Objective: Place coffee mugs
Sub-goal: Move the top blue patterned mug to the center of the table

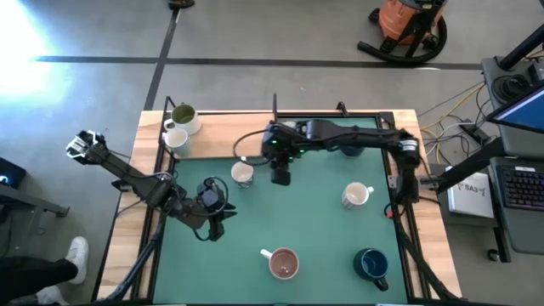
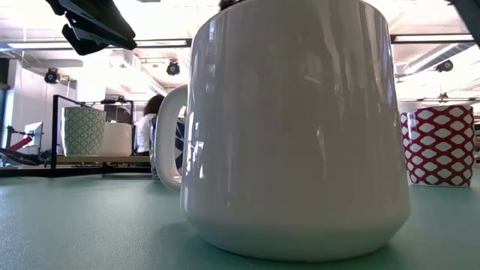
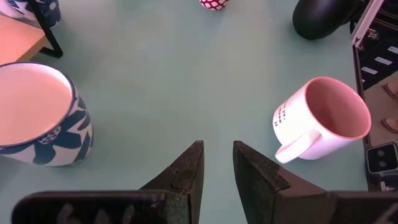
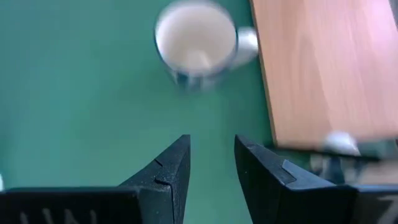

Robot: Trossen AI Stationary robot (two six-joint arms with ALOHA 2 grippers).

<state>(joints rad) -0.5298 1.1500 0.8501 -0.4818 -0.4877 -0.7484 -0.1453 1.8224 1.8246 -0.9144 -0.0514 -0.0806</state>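
High view: mug (image 1: pixel 242 173) just beside right gripper (image 1: pixel 280 177).

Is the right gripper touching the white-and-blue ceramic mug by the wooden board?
Apart. The right wrist view shows bare green mat between the right gripper and the mug.

a green mat (image 1: pixel 314 229) covers a wooden worktop (image 1: pixel 217 140) edged by a black frame. on the grey floor beyond it sits an orange shop vacuum (image 1: pixel 408 25). at the right stands a desk with a keyboard (image 1: pixel 520 185). a white shoe (image 1: pixel 76 253) shows at the lower left.
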